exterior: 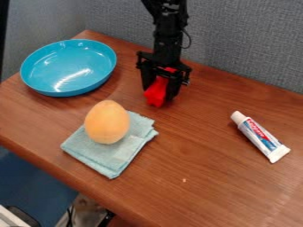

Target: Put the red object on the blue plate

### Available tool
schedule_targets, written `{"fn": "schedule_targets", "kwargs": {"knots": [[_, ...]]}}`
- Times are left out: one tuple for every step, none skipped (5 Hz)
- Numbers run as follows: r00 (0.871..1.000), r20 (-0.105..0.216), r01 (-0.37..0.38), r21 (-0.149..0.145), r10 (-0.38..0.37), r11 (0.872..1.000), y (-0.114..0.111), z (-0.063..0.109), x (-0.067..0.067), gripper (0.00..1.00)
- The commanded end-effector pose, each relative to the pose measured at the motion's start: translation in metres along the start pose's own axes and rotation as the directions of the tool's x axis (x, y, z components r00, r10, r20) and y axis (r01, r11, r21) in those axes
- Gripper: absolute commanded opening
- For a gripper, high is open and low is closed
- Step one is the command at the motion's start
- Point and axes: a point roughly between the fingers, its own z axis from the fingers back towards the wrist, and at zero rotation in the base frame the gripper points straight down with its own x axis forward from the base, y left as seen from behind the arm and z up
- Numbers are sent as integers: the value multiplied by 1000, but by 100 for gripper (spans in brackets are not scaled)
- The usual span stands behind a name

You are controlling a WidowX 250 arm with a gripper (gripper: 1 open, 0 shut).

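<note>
The gripper (162, 84) points straight down over the bench (213, 133), its jaws closed on the red block (157, 93), which sits low at the bench surface; whether it touches the wood cannot be told. The block lies right of the blue plate (67, 67), apart from it. The plate rests near the bench's left rear corner. An orange egg (106, 121) sits on a pale teal cloth (119, 146), nearer the camera than the plate. A toothpaste tube (260, 135) lies far right of the plate.
</note>
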Motion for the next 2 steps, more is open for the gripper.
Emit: {"fn": "schedule_targets", "kwargs": {"knots": [[992,126,-27,9,25,1000,15,46,4,0],[990,138,-27,5,26,1000,17,49,5,0]]}}
